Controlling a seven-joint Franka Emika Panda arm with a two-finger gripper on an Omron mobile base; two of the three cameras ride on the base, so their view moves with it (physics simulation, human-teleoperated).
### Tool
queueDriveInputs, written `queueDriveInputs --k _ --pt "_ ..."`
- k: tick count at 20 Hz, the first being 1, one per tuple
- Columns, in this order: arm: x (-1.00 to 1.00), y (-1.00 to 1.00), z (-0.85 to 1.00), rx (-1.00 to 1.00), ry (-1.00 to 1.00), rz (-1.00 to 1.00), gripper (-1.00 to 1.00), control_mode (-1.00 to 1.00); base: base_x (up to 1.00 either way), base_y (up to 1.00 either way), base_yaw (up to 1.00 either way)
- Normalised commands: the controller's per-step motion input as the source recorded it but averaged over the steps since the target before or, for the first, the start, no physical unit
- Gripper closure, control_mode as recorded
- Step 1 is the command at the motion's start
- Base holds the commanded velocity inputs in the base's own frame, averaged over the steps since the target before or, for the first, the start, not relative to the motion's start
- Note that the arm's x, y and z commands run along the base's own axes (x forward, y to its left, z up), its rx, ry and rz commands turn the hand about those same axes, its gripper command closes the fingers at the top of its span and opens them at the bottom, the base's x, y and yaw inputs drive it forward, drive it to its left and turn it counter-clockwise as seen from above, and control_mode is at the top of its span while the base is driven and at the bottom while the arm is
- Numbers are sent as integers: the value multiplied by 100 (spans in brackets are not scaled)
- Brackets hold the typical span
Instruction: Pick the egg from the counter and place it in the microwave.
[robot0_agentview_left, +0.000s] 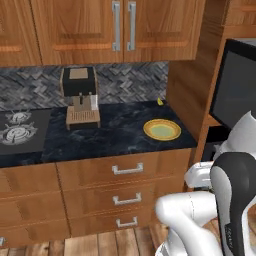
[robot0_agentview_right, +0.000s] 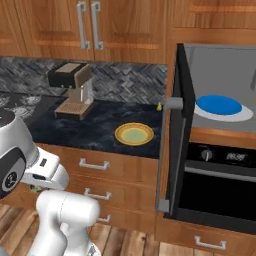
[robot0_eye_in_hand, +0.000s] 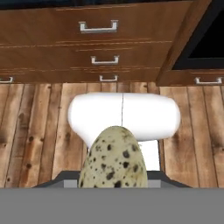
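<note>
A tan egg (robot0_eye_in_hand: 113, 159) with dark speckles sits close at the bottom of the hand view, and my gripper (robot0_eye_in_hand: 114, 183) is shut on it, its fingertips showing on either side of the shell. The hand hangs low in front of the drawers (robot0_eye_in_hand: 98, 28), above the wooden floor (robot0_eye_in_hand: 39, 122). The microwave (robot0_agentview_right: 220, 80) stands open to the right of the counter (robot0_agentview_right: 85, 127), its black door (robot0_agentview_right: 172, 150) swung out toward me. Inside lies a white turntable with a blue disc (robot0_agentview_right: 219, 105). From the left base view the door (robot0_agentview_left: 235, 85) shows as a dark panel.
On the counter (robot0_agentview_left: 120, 132) lie a yellow-rimmed green plate (robot0_agentview_left: 162, 130), a small yellow pointed item (robot0_agentview_left: 160, 101) and a coffee machine (robot0_agentview_left: 80, 95). A stove top (robot0_agentview_left: 17, 130) is at the left. A black oven (robot0_agentview_right: 220, 190) sits under the microwave.
</note>
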Motion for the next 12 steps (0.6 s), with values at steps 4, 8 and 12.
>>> queueDriveInputs --k 4,8,12 --pt "0 0 0 0 0 0 100 100 -100 0 0" --pt "0 0 0 0 0 0 100 100 -100 -11 0" --pt "0 0 0 0 0 0 100 100 -40 -71 -1"
